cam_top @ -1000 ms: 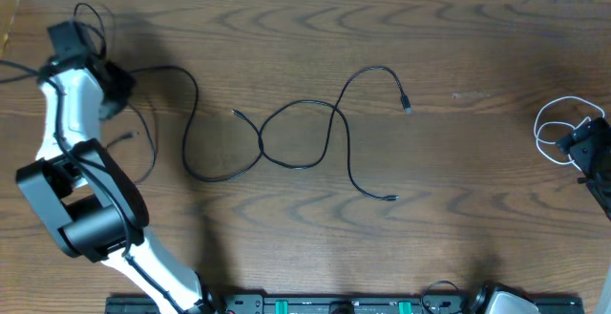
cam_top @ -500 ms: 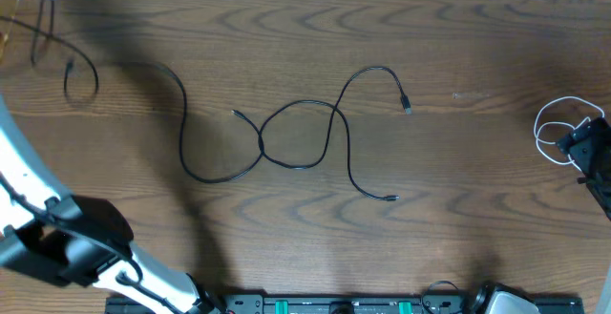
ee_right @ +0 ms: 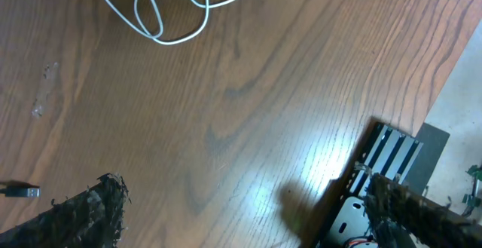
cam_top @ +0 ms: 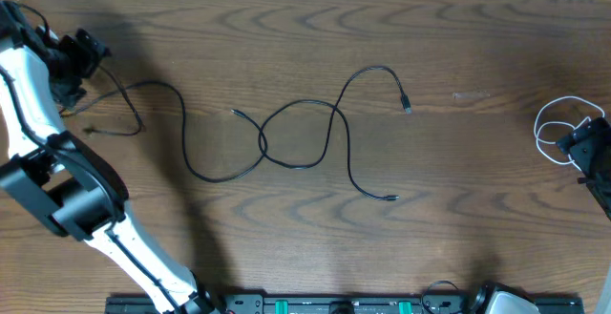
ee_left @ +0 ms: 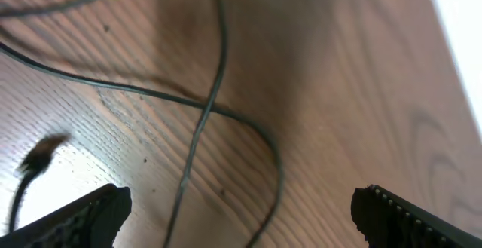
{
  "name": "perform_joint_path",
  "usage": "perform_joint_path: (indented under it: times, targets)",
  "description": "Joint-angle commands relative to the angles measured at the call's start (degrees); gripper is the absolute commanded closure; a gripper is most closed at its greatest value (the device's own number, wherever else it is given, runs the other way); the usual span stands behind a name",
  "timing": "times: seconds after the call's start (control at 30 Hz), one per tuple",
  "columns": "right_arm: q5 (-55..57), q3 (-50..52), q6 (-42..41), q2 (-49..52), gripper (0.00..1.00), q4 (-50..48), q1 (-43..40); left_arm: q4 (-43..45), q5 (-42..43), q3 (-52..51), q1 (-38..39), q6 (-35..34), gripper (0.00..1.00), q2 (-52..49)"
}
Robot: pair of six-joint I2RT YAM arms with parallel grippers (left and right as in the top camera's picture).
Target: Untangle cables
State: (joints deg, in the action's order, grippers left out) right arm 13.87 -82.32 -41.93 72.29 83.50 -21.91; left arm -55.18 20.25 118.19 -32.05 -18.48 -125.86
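Cables (cam_top: 263, 146) lie spread over the surface (cam_top: 458, 228), none of them in my grip; what has just changed is on my left side: a second ago my left end effector (ee_left: 241, 214) was clamped shut at the far-left corner, and now its fingers stand wide with nothing between them, so I have let go; the leftmost black cable (cam_top: 139, 123) has shifted with that and now lies in a loose bend just beside the end effector, its plug (ee_left: 41, 154) free on the wood; from the left wrist I see two black strands crossing right under me, so I judge this cable drawn aside but not yet fully clear of its neighbour; the middle tangle is unchanged: two black cables cross each other twice at the centre, and that is the work left; the white cable (ee_right: 160, 41) sits coiled by itself at the right edge, unmoved, near my right end effector (ee_right: 252, 210), which hangs wide and empty as before; containers: none in view; every cable lies bare on the surface.
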Motion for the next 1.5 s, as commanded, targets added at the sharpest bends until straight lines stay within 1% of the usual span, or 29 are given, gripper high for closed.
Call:
perform_joint_path:
  times: [0.0,0.07,0.2,0.27,0.37,0.43,0.5,0.53,0.6,0.67,0.8,0.93,1.17,1.37,1.4,1.43,1.47]
  targets:
    - [0.5,0.0,-0.9,0.0,0.01,0.1,-0.3,-0.8,2.3,2.0,0.8,2.1,0.01,9.1]
    - [0.5,0.0,-0.9,0.0,0.01,0.1,-0.3,-2.1,5.6,2.0,1.4,2.1,0.01,11.9]
    - [0.5,0.0,-0.9,0.0,0.01,0.1,-0.3,-8.2,11.1,2.0,3.8,1.9,0.01,15.8]
    - [0.5,0.0,-0.9,0.0,0.01,0.1,-0.3,-13.0,12.1,2.0,6.0,1.9,0.01,16.2]
    - [0.5,0.0,-0.9,0.0,0.01,0.1,-0.3,-21.6,11.4,1.4,10.0,2.0,0.01,15.6]
    - [0.5,0.0,-0.9,0.0,0.01,0.1,-0.3,-26.9,9.1,0.2,13.3,5.1,0.01,15.1]
    - [0.5,0.0,-0.9,0.0,0.01,0.1,-0.3,-30.0,3.9,-2.0,17.2,10.2,0.02,14.9]
    - [0.5,0.0,-0.9,0.0,0.01,0.1,-0.3,-30.7,0.5,-3.4,19.0,11.6,0.02,15.0]
    - [0.5,0.0,-0.9,0.0,0.01,0.1,-0.3,-31.6,-5.6,-5.9,22.3,12.3,0.02,14.9]
    - [0.5,0.0,-0.9,0.0,0.01,0.1,-0.3,-31.4,-11.1,-10.9,27.2,13.1,0.02,14.9]
    - [0.5,0.0,-0.9,0.0,0.01,0.1,-0.3,-28.3,-12.4,-18.1,32.5,14.2,0.01,14.9]
    - [0.5,0.0,-0.9,0.0,0.01,0.1,-0.3,-22.5,-12.4,-25.6,36.8,18.7,0.03,14.9]
    - [0.5,0.0,-0.9,0.0,0.01,0.1,-0.3,-13.3,-12.4,-36.0,42.8,27.0,0.04,14.9]
    - [0.5,0.0,-0.9,0.0,0.01,0.1,-0.3,-7.9,-12.5,-40.0,45.5,28.8,0.05,14.9]
    - [0.5,0.0,-0.9,0.0,0.01,0.1,-0.3,-6.9,-13.6,-40.6,45.7,28.9,0.06,14.9]
    - [0.5,0.0,-0.9,0.0,0.01,0.1,-0.3,-6.0,-15.0,-41.1,45.8,28.9,0.11,14.9]
    - [0.5,0.0,-0.9,0.0,0.01,0.1,-0.3,-5.2,-16.5,-41.7,45.8,28.9,0.13,14.9]
